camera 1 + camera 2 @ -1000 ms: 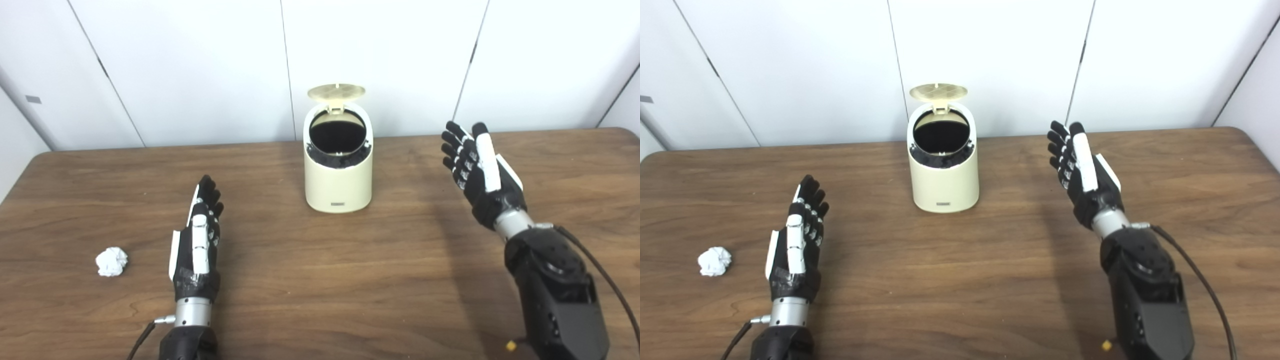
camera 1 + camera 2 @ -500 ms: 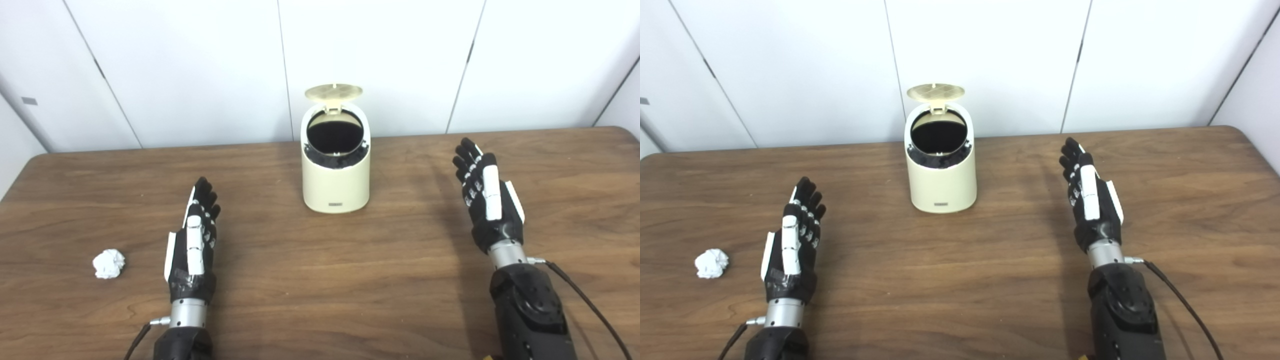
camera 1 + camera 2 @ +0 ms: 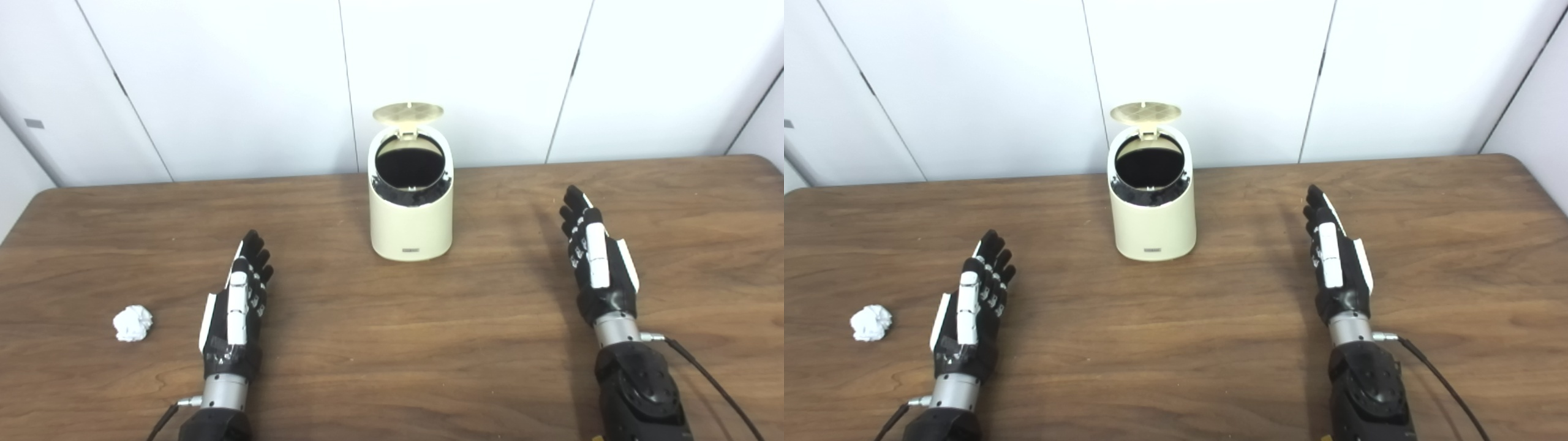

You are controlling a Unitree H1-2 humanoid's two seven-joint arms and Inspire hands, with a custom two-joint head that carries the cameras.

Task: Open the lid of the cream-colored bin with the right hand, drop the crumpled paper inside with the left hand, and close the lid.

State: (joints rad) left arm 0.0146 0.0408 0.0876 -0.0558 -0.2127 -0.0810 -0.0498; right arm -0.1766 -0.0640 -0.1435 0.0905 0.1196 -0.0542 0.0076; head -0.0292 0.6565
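Note:
The cream-colored bin (image 3: 411, 228) stands at the table's middle back with its round lid (image 3: 407, 112) flipped up and its dark inside showing. A white crumpled paper ball (image 3: 132, 323) lies on the table at the left, a short way left of my left hand (image 3: 236, 306). That hand is open, fingers straight and pointing away, well above the table. My right hand (image 3: 595, 263) is open too, on edge with fingers extended, well right of the bin and in front of it. Neither hand touches anything.
The brown wooden table (image 3: 392, 343) spans the whole view, with its back edge against white wall panels (image 3: 245, 79). A thin cable (image 3: 710, 386) runs from the right wrist toward the bottom right.
My right hand has drawn back from beside the bin, toward me and lower. My left hand has shifted a little toward me. The bin lid stays up and the paper has not moved.

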